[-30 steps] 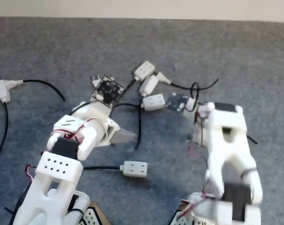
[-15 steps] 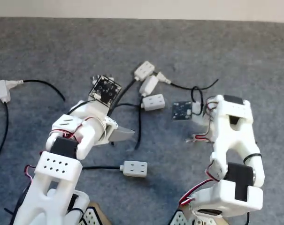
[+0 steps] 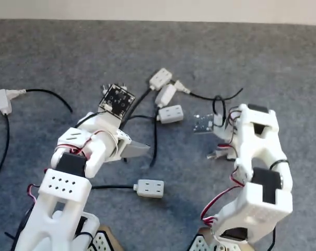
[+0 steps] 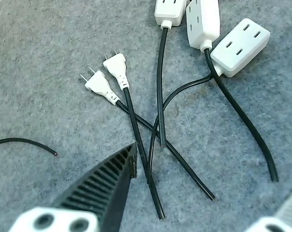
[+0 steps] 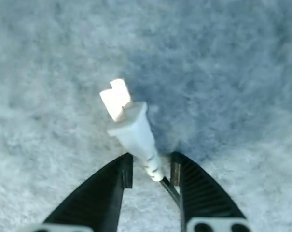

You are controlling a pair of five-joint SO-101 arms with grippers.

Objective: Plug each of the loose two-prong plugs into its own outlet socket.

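Note:
Two loose white two-prong plugs (image 4: 100,87) (image 4: 117,67) lie side by side on the grey carpet, their black cords crossing. Three white outlet sockets (image 4: 240,41) (image 4: 203,16) (image 4: 168,8) lie just beyond them. My left gripper (image 4: 203,203) hangs open over the crossed cords, holding nothing. In the high view it (image 3: 139,150) sits left of the outlet cluster (image 3: 172,113). My right gripper (image 5: 150,162) is closing on the base of another white plug (image 5: 129,123), prongs pointing away, down at the carpet. The right arm (image 3: 257,151) stands right of the cluster.
A fourth outlet (image 3: 149,188) lies near the front between the arms. An angled white plug (image 3: 2,100) with a long cord lies at the far left. A small plug (image 3: 179,85) and its black cord (image 3: 218,104) lie behind the right arm.
The right arm has lowered its wrist, bringing the gripper down to the carpet. The left arm has barely moved.

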